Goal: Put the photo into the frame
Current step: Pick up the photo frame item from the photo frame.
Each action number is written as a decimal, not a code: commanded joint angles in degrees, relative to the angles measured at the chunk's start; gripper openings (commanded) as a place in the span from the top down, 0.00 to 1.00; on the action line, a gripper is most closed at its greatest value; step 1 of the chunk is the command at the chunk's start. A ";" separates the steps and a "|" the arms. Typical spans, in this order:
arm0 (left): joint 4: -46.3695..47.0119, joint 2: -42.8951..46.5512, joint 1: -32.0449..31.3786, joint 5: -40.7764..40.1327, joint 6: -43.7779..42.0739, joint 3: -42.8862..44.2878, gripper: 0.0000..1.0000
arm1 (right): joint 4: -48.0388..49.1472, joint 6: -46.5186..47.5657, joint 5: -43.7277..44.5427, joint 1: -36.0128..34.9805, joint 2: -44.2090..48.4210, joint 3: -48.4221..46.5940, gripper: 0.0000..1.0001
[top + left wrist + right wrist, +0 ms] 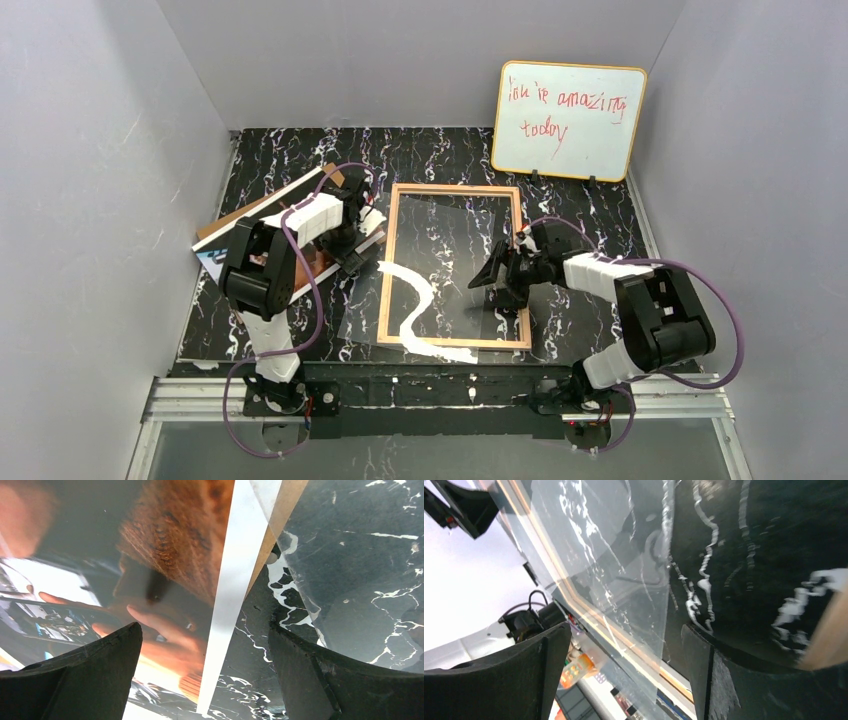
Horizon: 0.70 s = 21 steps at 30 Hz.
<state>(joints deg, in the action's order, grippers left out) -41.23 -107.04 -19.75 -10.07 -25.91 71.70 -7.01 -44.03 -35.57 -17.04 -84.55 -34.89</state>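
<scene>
The frame [387,262] lies flat mid-table with its tan wood rim up. Its clear pane [365,312] lies loose and skewed, hanging out over the frame's left side. The photo [212,256] lies at the left under my left arm, on a brown backing board [262,205]. My left gripper [352,260] hangs open over the photo's right edge. In the left wrist view the photo [165,565] with its white border runs between the fingers [90,670]; the left gripper [205,647] holds nothing. My right gripper [490,284] is open over the frame's right side, above the pane [624,575] and rim [574,600]; the right gripper [624,652] is empty.
An orange-rimmed whiteboard [568,122] with red writing leans on the back wall at the right. Grey walls close in both sides. The black marble table [590,215] shows bare right of the frame. The backing board's edge [285,510] borders the pane [350,580].
</scene>
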 commanded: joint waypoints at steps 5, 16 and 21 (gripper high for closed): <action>-1.39 1.83 -0.99 2.15 0.64 -1.13 0.05 | 8.52 -5.34 -1.44 -4.14 -2.51 3.43 0.15; -1.39 2.46 -1.68 2.45 0.70 -1.72 0.05 | 33.49 -16.21 -4.75 -4.15 2.00 11.32 0.18; -1.30 2.51 -1.85 3.50 1.80 -1.39 0.05 | 36.85 -17.49 -6.31 -4.14 3.84 10.53 0.18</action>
<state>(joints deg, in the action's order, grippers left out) -41.41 -106.41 -20.93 -9.23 -25.58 70.83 22.17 -59.29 -40.56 -21.02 -83.11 -23.64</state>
